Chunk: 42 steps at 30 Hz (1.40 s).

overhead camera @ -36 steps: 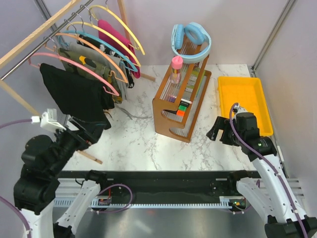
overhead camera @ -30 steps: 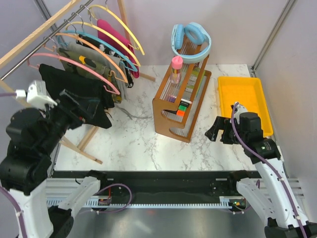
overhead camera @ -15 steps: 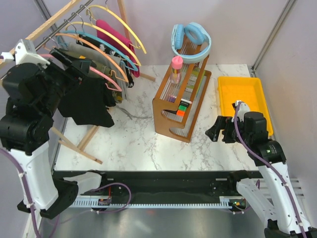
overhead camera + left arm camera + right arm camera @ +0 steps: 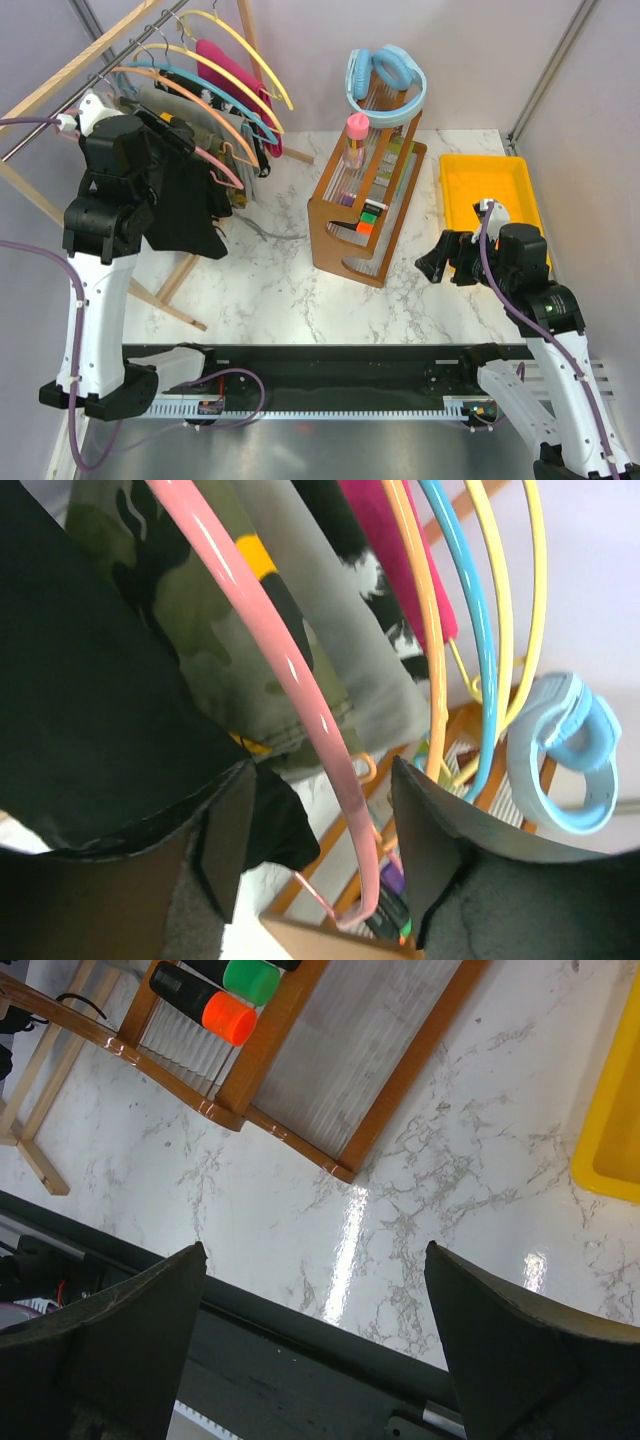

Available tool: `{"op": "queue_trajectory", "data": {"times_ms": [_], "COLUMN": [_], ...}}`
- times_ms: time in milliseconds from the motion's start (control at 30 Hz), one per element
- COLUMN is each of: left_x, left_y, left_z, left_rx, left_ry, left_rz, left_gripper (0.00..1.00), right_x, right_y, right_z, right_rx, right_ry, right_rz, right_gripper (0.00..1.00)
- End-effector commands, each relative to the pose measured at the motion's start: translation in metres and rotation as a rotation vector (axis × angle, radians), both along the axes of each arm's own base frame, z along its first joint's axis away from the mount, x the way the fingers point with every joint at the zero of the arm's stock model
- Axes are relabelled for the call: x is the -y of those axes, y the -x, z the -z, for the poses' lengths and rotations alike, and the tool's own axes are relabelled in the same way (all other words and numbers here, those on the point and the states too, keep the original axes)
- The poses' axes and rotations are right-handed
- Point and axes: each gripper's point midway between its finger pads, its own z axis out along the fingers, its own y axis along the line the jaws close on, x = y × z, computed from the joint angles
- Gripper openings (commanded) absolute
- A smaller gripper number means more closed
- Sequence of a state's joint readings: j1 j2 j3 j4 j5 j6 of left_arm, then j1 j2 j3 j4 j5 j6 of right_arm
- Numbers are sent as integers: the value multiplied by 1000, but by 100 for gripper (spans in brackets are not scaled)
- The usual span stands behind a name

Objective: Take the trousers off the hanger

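Observation:
The black trousers hang folded over a pink hanger at the near end of the rail. Just behind them hang the camouflage trousers. My left gripper is raised to the top of the black trousers. In the left wrist view the left gripper is open, with the pink hanger running between its jaws and gaps on both sides. The black trousers lie against the left finger. My right gripper hovers open and empty over the table.
Orange, blue and yellow hangers with a grey garment and a magenta garment fill the metal rail. A wooden rack with blue headphones stands mid-table. A yellow tray sits at the right.
My left arm has swung up from near the table's front left to the rail, and its jaws have narrowed around the pink hanger. The right arm has risen a little.

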<state>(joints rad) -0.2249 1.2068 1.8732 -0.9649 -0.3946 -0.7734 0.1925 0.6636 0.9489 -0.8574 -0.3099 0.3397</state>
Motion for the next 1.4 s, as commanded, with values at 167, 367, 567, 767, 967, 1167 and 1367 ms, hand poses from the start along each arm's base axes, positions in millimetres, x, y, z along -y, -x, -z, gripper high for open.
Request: {"op": "queue_trajectory", "data": {"times_ms": [167, 367, 567, 767, 967, 1167, 1367], "left_x": [-23, -29, -31, -32, -29, -15, 7], "left_y": [-17, -22, -24, -27, -12, 10, 26], "left_z": [-29, -34, -41, -48, -67, -90, -80], "left_rx": [178, 235, 257, 277, 335, 427, 554], "left_ry": [-26, -55, -105, -172, -194, -172, -267], "left_rz": [-133, -160, -161, -147, -105, -5, 146], "left_gripper": [58, 50, 41, 8, 2, 2, 2], "right_x": [3, 4, 4, 3, 3, 2, 4], "right_y": [2, 3, 4, 4, 4, 0, -3], "right_z": [-19, -19, -19, -22, -24, -23, -22], "right_rx": [55, 54, 58, 62, 66, 67, 66], "right_ry": [-1, -4, -1, -4, -8, -2, 14], "right_rz": [12, 16, 14, 12, 10, 7, 10], "right_gripper": [98, 98, 98, 98, 98, 98, 98]}}
